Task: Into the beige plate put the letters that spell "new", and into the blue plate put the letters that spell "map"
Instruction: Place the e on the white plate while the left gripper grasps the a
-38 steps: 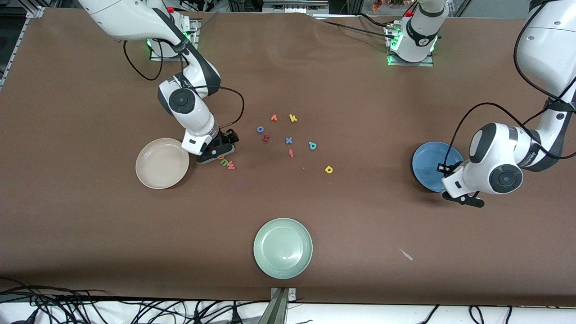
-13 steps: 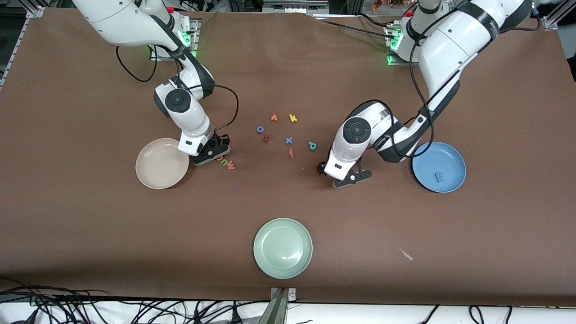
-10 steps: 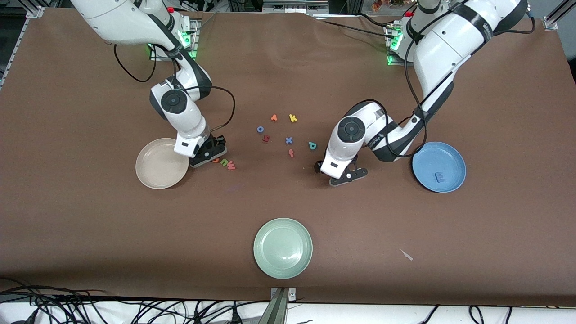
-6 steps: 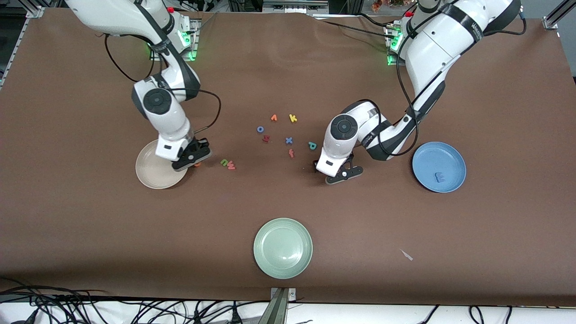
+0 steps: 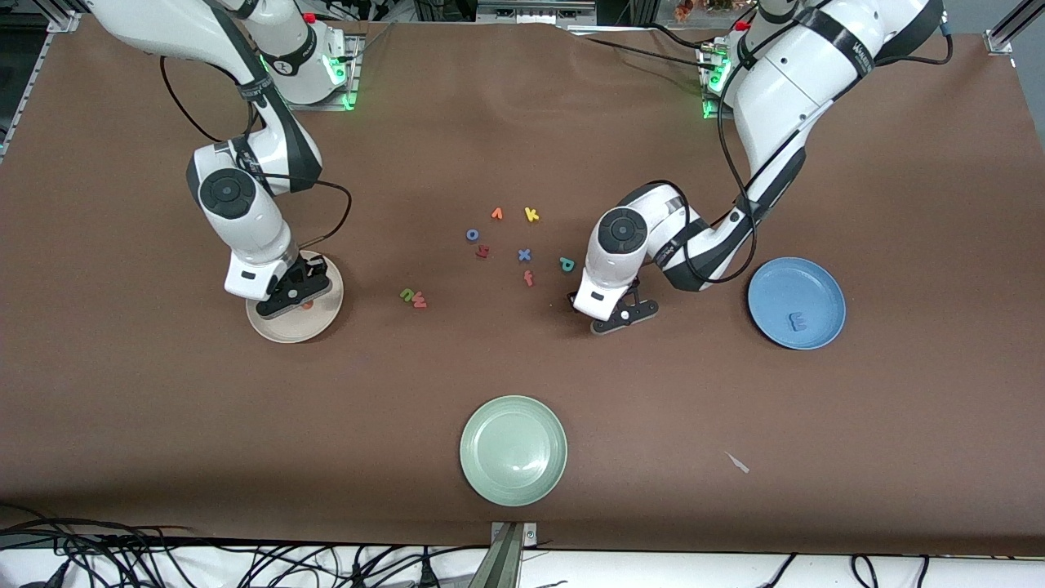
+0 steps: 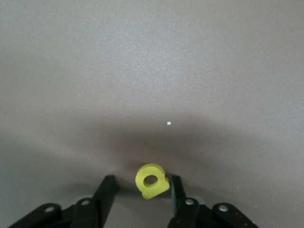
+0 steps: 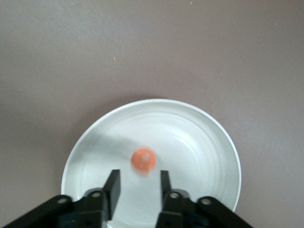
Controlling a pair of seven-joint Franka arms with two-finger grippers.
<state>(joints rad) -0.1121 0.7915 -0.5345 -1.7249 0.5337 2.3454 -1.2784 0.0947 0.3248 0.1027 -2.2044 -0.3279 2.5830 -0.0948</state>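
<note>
**Wrist cameras show two letters that the front camera hides**

From the front view the left gripper point(image 6: 142, 179) is down at the brown table cover point(image 5: 735, 163), toward the left arm's end of the loose letters. Its own body covers what lies under it. The left wrist view fills that in. The yellow rounded foam letter a point(image 6: 152, 181) sits on the cover between the two black fingers. One finger is touching or almost touching it, and the other stands off with a clear gap, so the claw is not clenched on the letter.

The right gripper point(image 7: 139, 173) hangs over the round cream-beige plate point(image 5: 320, 318). In the right wrist view its fingers are spread wider than the orange foam letter e point(image 7: 143, 160). That letter shows as a blurred spot over the plate's middle, level with the fingertips and free of both. It is in the air, just let go and dropping toward the plate.

Only the front view gives the rest.
- The green foam letter n point(image 5: 406, 294) and the pinkish-red foam letter w point(image 5: 420, 302) lie just beside each other on the cover, between the beige plate and the scattered letters.
- The teal foam letter p point(image 5: 566, 264) lies on the cover near the left gripper.
- The blue foam letter m point(image 5: 798, 321) lies in the round light-blue plate point(image 5: 775, 286) at the left arm's end of the table.
- The pale green plate point(image 5: 513, 450) sits nearest the front camera.
</note>
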